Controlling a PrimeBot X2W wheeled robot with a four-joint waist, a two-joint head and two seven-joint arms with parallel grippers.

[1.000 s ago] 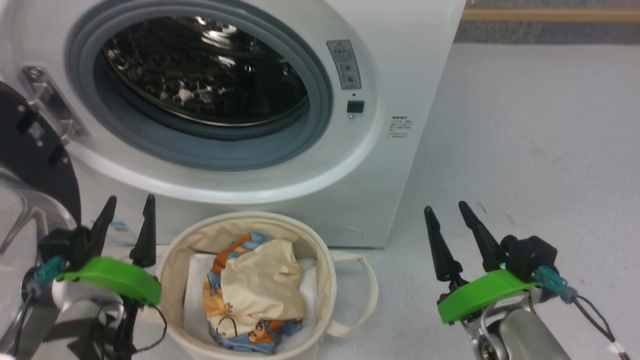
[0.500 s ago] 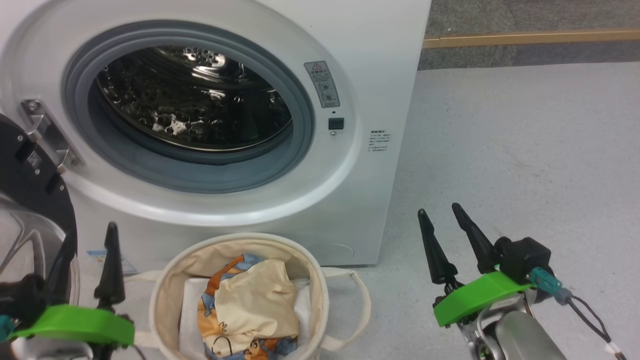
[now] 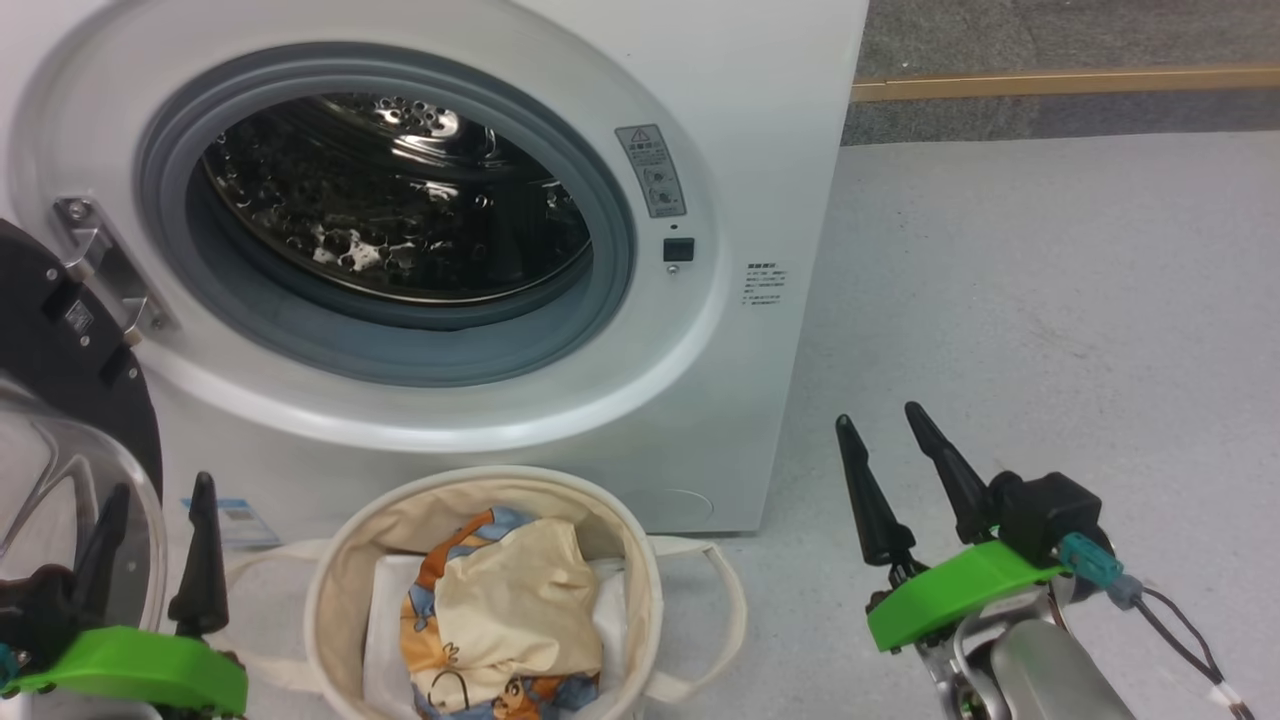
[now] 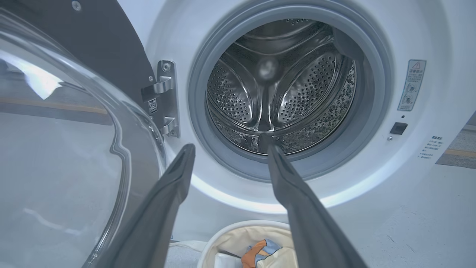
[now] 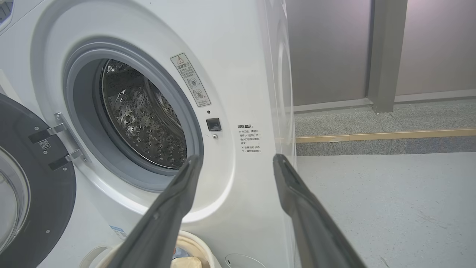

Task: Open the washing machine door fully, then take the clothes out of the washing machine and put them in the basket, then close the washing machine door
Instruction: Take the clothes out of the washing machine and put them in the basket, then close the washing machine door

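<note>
The white washing machine (image 3: 780,150) stands with its round opening bare, and the steel drum (image 4: 279,96) inside looks empty. Its door (image 3: 60,360) hangs swung out at the left, black rim and clear glass bowl (image 4: 55,156) facing me. Below the opening sits the cream basket (image 3: 340,560), holding the clothes (image 3: 500,610), cream-yellow fabric over blue with orange prints. My left gripper (image 3: 155,495) is open at the lower left, just in front of the door glass. Over the floor to the basket's right, my right gripper (image 3: 880,420) stands open and holds nothing.
Grey floor (image 3: 1050,300) stretches to the right of the machine, ending at a wooden strip (image 3: 1060,82) along a darker band. A flat white sheet (image 3: 385,620) lies in the basket under the clothes. A grey wall and post (image 5: 386,56) stand behind.
The head camera tilted up, so the machine and basket sit lower in the picture. My left gripper has risen a little and shifted slightly, still at the lower left by the door glass. The right gripper has hardly moved.
</note>
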